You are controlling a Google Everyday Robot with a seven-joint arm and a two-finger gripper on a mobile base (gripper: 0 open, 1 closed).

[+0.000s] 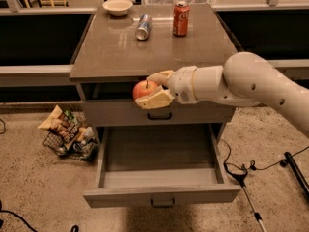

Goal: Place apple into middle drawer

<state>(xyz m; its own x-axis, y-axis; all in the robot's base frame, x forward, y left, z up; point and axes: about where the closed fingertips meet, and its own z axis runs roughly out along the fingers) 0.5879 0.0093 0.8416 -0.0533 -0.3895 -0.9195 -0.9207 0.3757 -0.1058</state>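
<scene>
The red-orange apple [144, 89] is held in my gripper [153, 88], whose cream fingers [154, 99] close on it from the right. It hangs in front of the cabinet's upper drawer front [159, 113], past the tabletop's front edge. Below it the middle drawer [161, 195] is pulled out wide and its grey inside shows nothing in it. My white arm reaches in from the right.
On the tabletop [154, 42] stand a red cola can [181, 19], a silver can lying on its side [143, 27] and a white bowl [118, 7]. A wire basket of snack bags [67, 133] sits on the floor at left. Cables and a stand [251, 187] lie at right.
</scene>
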